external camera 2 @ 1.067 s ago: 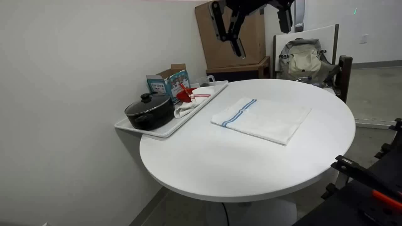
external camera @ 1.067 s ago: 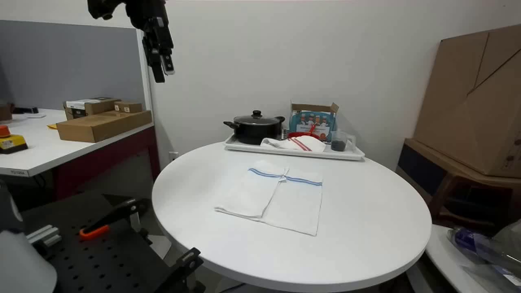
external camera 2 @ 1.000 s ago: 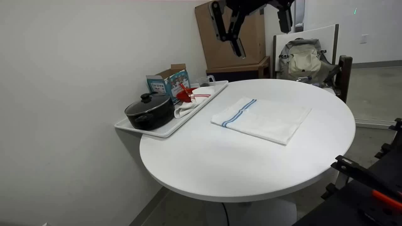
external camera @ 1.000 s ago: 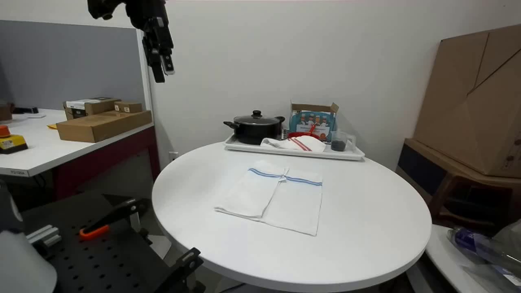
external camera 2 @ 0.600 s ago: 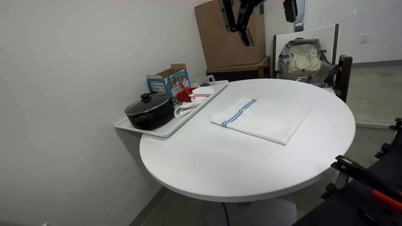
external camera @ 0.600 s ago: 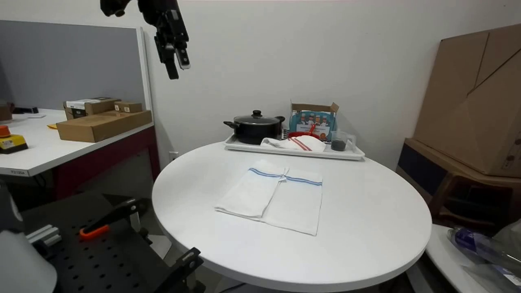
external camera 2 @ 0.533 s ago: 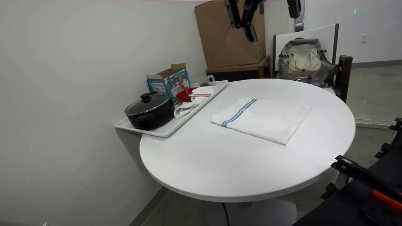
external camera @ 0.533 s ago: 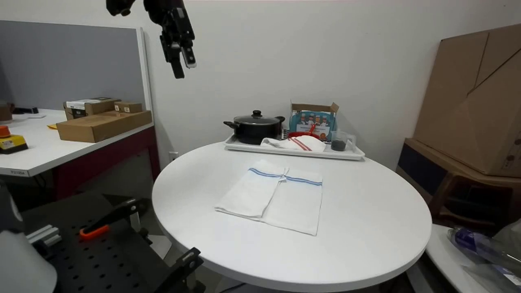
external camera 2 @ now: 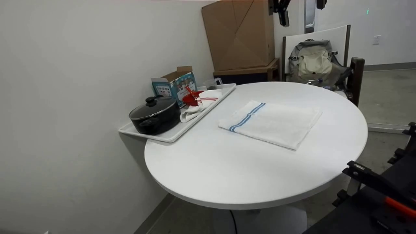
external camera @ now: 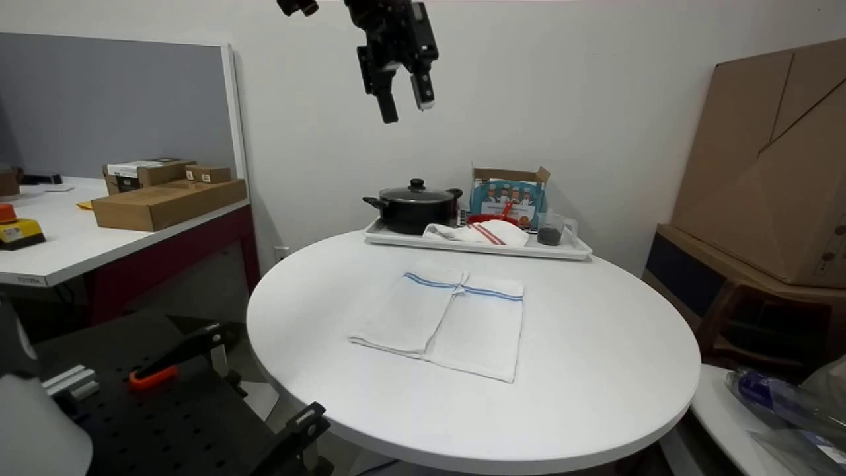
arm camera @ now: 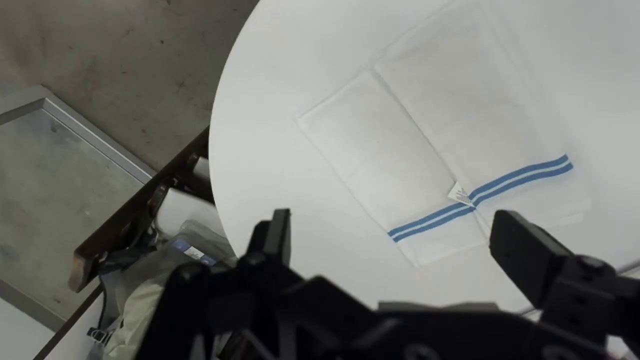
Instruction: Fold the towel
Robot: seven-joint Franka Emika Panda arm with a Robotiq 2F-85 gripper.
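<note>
Wrist view; 2 fingers [arm camera: 525, 257] spread wide; 1 towel [arm camera: 442, 135] on 1 table [arm camera: 265, 140]; layer count unclear

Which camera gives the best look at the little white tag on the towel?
The wrist view. It looks down from above, so the tag appears largest there, with dark marks too small to read. Both exterior views show the towel at a slant, but the tag is too tiny to make out clearly.

A stop button [external camera: 20, 229] and perforated plate [external camera: 155, 418] suggest a lab.
</note>
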